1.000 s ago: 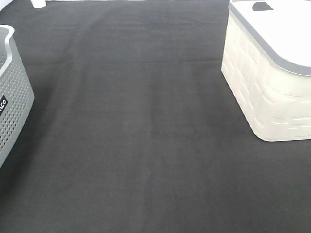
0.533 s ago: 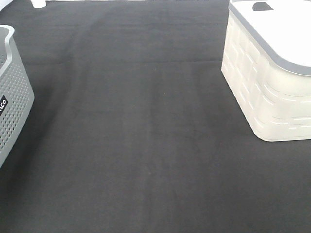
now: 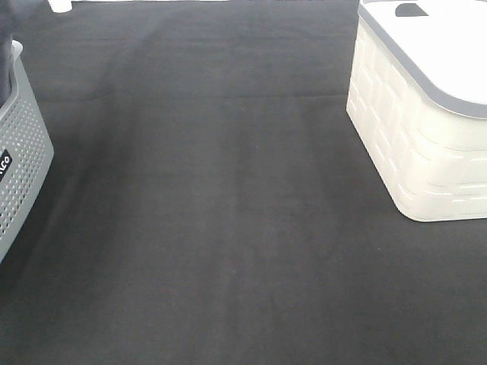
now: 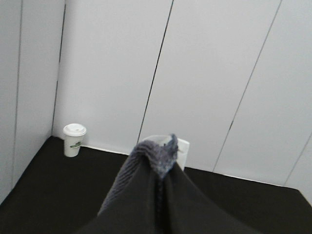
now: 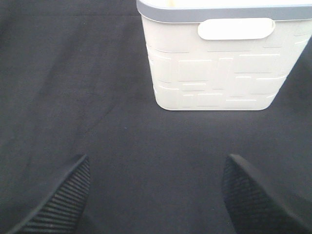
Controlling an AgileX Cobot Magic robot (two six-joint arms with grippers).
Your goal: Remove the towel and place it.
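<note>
Towel [image 4: 158,152]: bunched tuft pinched in left end effector [image 4: 161,173], clenched on it; rest of cloth hidden. Right end effector [image 5: 156,168] released, fingers wide apart over black bench [image 5: 73,87], cream basket [image 5: 219,73] ahead. Grey basket [image 3: 23,167] at bench's left edge.

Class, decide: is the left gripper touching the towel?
Touching. The left wrist view shows the left gripper closed on a fold of the towel, which pokes out between its fingertips.
</note>
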